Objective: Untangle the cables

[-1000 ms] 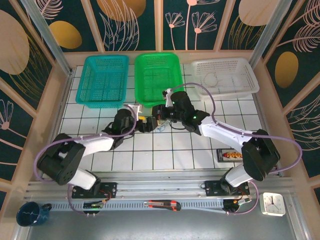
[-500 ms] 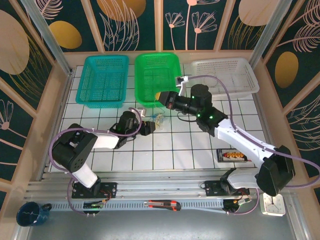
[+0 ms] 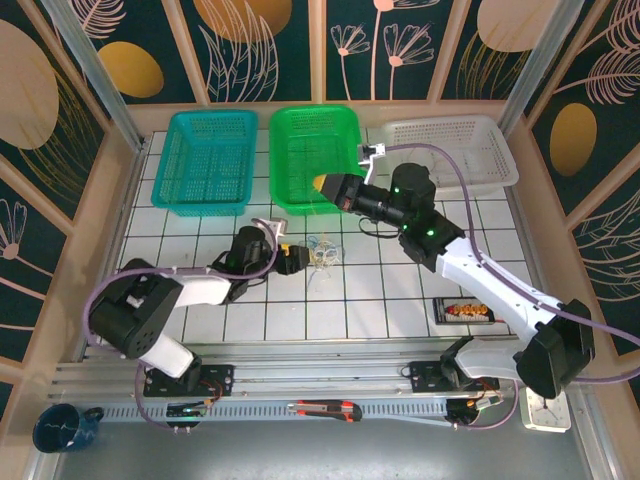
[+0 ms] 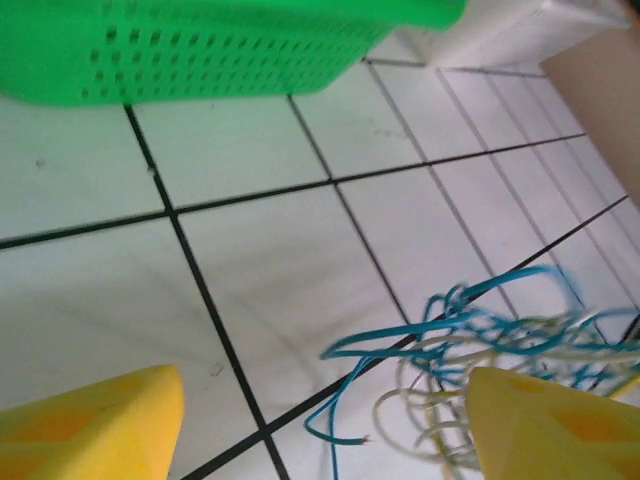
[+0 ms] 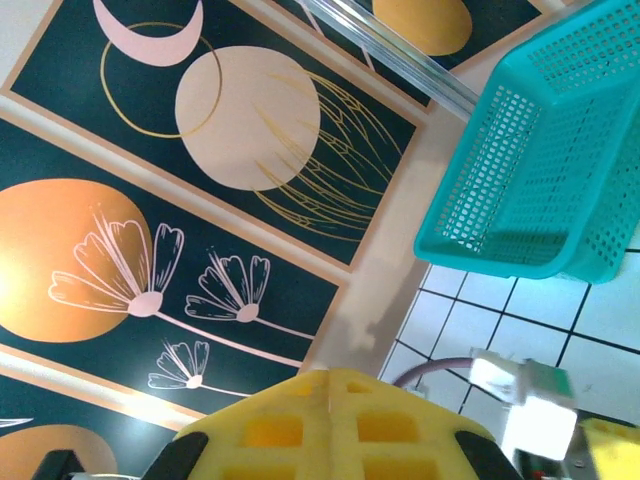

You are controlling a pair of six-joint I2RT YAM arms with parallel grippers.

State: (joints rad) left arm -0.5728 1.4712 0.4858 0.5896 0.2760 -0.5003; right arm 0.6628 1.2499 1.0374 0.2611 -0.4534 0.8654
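The cables (image 3: 322, 252) lie as a small tangle of thin blue, white and pale yellow loops on the white tiled table (image 3: 380, 290). My left gripper (image 3: 292, 259) rests just left of the tangle. In the left wrist view my left gripper (image 4: 320, 440) stands open, and the cables (image 4: 470, 330) lie between the yellow fingers (image 4: 90, 430), crowding against the right one, with a blue end curling free. My right gripper (image 3: 325, 185) hangs above the green basket's front edge, away from the tangle. Its yellow fingertips (image 5: 330, 420) are shut flat together and a thin yellow cable strand runs from them down to the tangle.
A teal basket (image 3: 205, 160), a green basket (image 3: 313, 130) and a white basket (image 3: 450, 150) line the back. A small dark packet (image 3: 465, 310) lies at the right front. A clock (image 3: 546, 408), a mug (image 3: 60, 428) and a hand tool (image 3: 325, 409) sit by the arm bases.
My right gripper has lifted off the tangle and moved back and right to the green basket's edge. My left gripper narrowed, then widened again beside the cables.
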